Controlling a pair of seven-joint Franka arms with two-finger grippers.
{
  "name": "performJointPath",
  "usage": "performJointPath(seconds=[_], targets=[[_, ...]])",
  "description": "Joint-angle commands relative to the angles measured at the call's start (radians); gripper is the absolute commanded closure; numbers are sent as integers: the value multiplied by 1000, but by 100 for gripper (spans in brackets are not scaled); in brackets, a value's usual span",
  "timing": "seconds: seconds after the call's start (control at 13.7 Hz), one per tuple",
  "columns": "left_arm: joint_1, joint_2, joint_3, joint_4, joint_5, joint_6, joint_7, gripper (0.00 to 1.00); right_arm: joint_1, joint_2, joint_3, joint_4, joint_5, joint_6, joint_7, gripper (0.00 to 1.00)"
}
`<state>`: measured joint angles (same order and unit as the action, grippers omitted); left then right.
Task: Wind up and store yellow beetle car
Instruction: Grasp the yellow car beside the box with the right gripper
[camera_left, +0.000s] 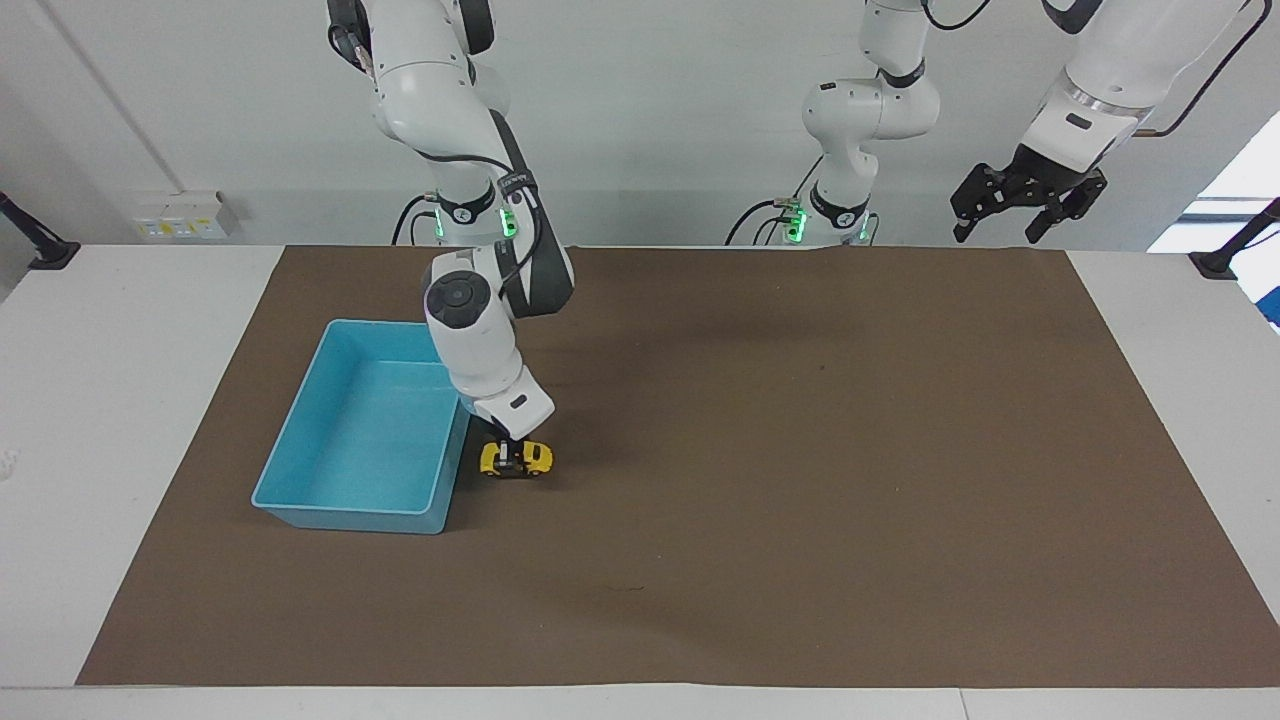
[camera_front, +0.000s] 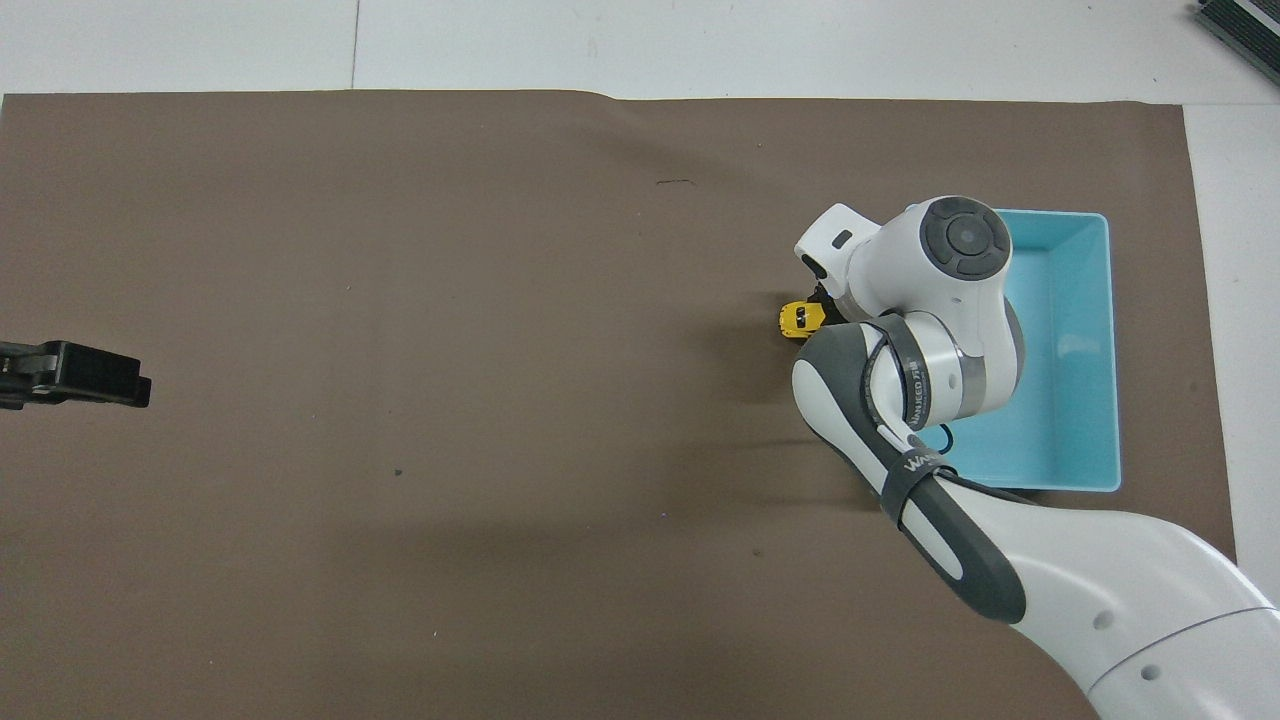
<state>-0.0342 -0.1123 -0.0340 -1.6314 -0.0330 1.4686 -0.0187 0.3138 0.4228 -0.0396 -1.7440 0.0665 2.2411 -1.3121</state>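
A white table (camera_left: 120, 420) is being covered by a brown mat (camera_left: 800, 480). On the mat, a blue tray (camera_left: 300, 440) stands and, just beside it, the yellow beetle car (camera_left: 516, 459) is being held.

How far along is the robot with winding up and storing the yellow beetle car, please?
Done: the right gripper is shut on the yellow beetle car, which sits on the brown mat beside the blue tray. In hand: the car is gripped at mat level, apparently for the wind-up pull. Left: storing it, since the tray holds nothing. The left gripper waits open, raised over the mat's edge at its own end.
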Motion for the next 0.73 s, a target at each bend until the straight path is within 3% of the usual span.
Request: performJointPath(seconds=[0.0,0.37,0.66], targets=[[14,-18,-6,-11,-16,-13,3,0,14,-18,0,31,26,-40,42,80],[14,-18,-4,-11,-16,-11,3,0,-18,-93,-8,83,26,-188,31,80],[14,-18,-4,-13,-16,-13,3,0,-100,-160,-11,83,24,-303,-48,80]])
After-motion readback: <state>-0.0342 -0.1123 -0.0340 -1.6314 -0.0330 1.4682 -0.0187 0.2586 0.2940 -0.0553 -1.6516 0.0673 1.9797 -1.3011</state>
